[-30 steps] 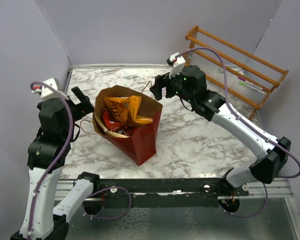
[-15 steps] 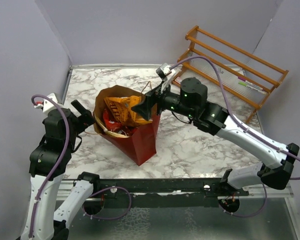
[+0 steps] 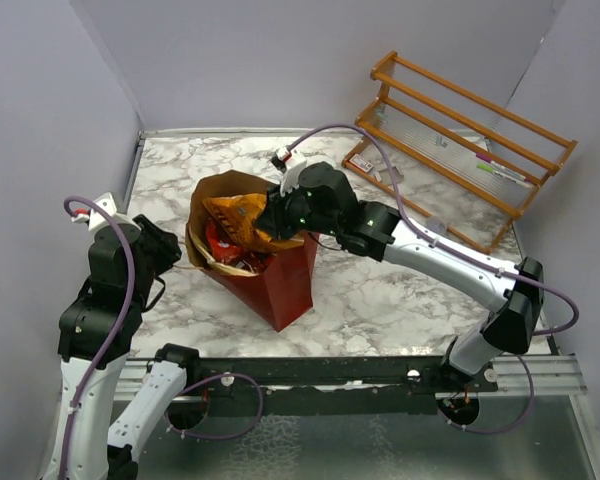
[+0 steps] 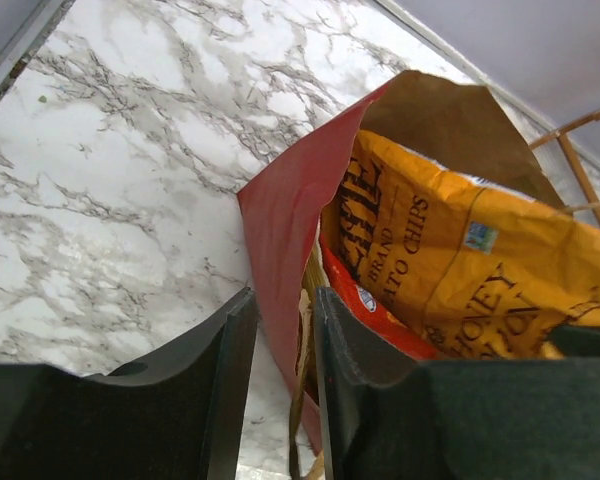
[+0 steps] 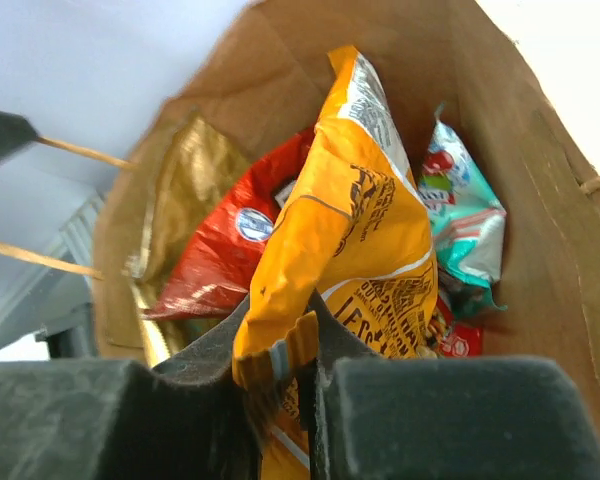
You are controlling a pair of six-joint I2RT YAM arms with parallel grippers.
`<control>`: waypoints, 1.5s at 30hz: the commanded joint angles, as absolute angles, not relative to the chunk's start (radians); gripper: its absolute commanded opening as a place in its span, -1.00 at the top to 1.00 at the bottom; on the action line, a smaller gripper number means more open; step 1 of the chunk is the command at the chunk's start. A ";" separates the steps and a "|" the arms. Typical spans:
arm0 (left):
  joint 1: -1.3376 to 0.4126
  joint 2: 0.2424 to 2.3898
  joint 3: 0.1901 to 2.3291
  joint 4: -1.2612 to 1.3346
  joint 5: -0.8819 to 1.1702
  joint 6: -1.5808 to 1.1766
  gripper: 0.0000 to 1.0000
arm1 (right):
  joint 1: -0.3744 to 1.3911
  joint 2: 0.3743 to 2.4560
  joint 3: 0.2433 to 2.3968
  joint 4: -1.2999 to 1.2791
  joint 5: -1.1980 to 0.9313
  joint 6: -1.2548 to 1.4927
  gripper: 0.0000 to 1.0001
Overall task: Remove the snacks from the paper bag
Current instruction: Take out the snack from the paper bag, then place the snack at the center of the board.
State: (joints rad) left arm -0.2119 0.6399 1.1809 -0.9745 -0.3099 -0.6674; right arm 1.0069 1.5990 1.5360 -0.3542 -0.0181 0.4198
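Observation:
The paper bag [image 3: 280, 285] stands upright on the marble, dark red outside and brown inside [image 5: 540, 200]. It holds the snacks: an orange Kettle chip bag [image 3: 238, 215] [image 5: 350, 230], a red packet [image 5: 215, 250], a teal pack [image 5: 465, 210] and a tan-gold bag [image 5: 180, 180]. My right gripper [image 3: 268, 222] [image 5: 280, 320] reaches into the bag's mouth and is shut on the crimped top edge of the orange chip bag. My left gripper [image 3: 180, 250] [image 4: 285, 295] is just left of the bag, its fingers closing on the bag's thin twine handle.
A wooden slatted rack [image 3: 460, 130] leans at the back right with markers [image 3: 500, 172] on it. Grey walls close the table on the left, back and right. Marble tabletop [image 3: 380, 280] lies to the right of the bag.
The right gripper swung left from behind the bag into its mouth and shut on the orange chip bag. The left gripper moved down a little beside the bag's left rim and narrowed on the twine handle.

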 commanded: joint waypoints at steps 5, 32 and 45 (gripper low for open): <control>-0.214 0.621 1.157 -0.945 -0.289 -0.664 0.91 | 1.017 1.498 1.718 -0.180 0.084 0.262 0.98; -0.216 0.706 1.137 -0.683 -0.463 -0.497 1.00 | 0.930 1.306 1.168 0.139 0.659 -0.048 0.97; -0.216 0.681 1.159 -0.717 -0.461 -0.494 1.00 | 0.589 1.512 1.169 0.221 0.125 0.535 0.97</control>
State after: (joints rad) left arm -0.2138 0.7128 1.1313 -0.7597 -0.4606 -0.4877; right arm 0.6422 1.5436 1.2026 0.0372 0.2665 0.2867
